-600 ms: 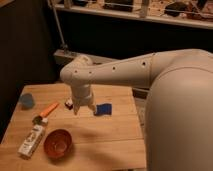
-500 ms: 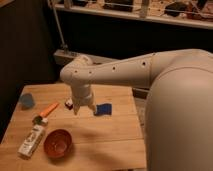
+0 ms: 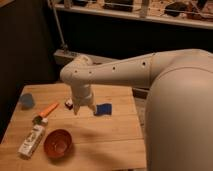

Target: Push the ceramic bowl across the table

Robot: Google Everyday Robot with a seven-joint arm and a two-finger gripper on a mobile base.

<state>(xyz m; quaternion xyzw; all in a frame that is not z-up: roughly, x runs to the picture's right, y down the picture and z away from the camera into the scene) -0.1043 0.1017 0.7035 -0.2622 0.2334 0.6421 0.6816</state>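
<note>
The ceramic bowl [image 3: 58, 143] is round, glossy reddish-orange and darker inside. It sits upright near the front left of the light wooden table [image 3: 112, 135]. My white arm reaches in from the right across the table. The gripper [image 3: 80, 106] hangs from the wrist above the table's middle, behind and to the right of the bowl, well apart from it. It holds nothing that I can see.
A small blue cup [image 3: 27, 100] stands at the far left. An orange carrot [image 3: 45, 113] and a white packet [image 3: 31, 140] lie left of the bowl. A blue object [image 3: 103, 108] lies right of the gripper. A dark shelf runs behind the table.
</note>
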